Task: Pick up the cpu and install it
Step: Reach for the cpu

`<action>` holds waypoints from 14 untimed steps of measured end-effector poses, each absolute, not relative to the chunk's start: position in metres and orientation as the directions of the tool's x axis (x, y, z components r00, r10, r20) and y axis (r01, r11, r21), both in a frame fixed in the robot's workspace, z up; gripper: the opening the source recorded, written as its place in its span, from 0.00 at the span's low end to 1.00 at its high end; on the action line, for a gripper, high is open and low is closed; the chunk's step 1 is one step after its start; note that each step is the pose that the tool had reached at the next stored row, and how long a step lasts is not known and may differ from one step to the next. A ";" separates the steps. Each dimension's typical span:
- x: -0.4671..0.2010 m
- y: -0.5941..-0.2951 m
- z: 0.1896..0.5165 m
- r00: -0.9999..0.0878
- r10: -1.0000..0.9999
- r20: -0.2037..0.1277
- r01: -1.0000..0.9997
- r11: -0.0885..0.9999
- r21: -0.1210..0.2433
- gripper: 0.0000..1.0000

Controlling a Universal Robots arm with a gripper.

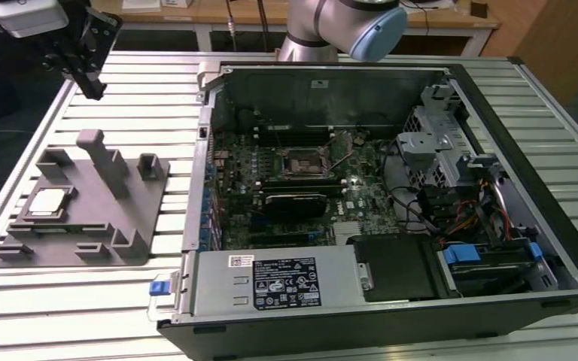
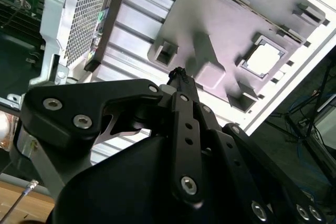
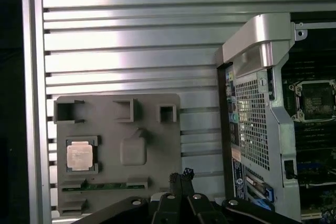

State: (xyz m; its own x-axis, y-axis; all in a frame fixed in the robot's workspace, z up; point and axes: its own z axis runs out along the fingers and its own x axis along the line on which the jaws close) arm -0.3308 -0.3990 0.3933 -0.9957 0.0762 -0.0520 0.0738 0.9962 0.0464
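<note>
The cpu [image 1: 48,201] is a small silvery square chip lying flat in a recess of the grey fixture [image 1: 118,218], at the exterior view's left. It also shows in the first wrist view as the cpu [image 3: 80,156] and in the second wrist view as the cpu [image 2: 264,59]. My gripper [image 1: 92,89] hangs well above the table beyond the fixture, apart from the chip. Both wrist views show the black fingertips [image 2: 178,73] meeting at a point, shut with nothing between them. The square socket frame [image 1: 304,162] sits on the motherboard inside the open computer case [image 1: 205,83].
The fixture carries a tall grey post [image 1: 101,159] and several raised blocks around the chip. The case's metal wall [image 3: 257,108] stands between fixture and motherboard. Inside are a black module [image 1: 294,203], a power supply [image 1: 279,280] and cable bundles [image 1: 460,210]. The table [image 1: 148,98] is slatted metal.
</note>
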 end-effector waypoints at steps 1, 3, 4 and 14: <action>-0.333 -0.399 0.393 -0.996 0.076 -0.052 0.074 0.996 0.046 0.11; -0.338 -0.399 0.393 -0.996 0.076 -0.053 0.074 0.996 0.046 0.11; -0.340 -0.399 0.393 -0.996 0.076 -0.053 0.074 0.996 0.046 0.11; -0.361 -0.399 0.393 -0.996 0.076 -0.054 0.074 0.996 0.047 0.11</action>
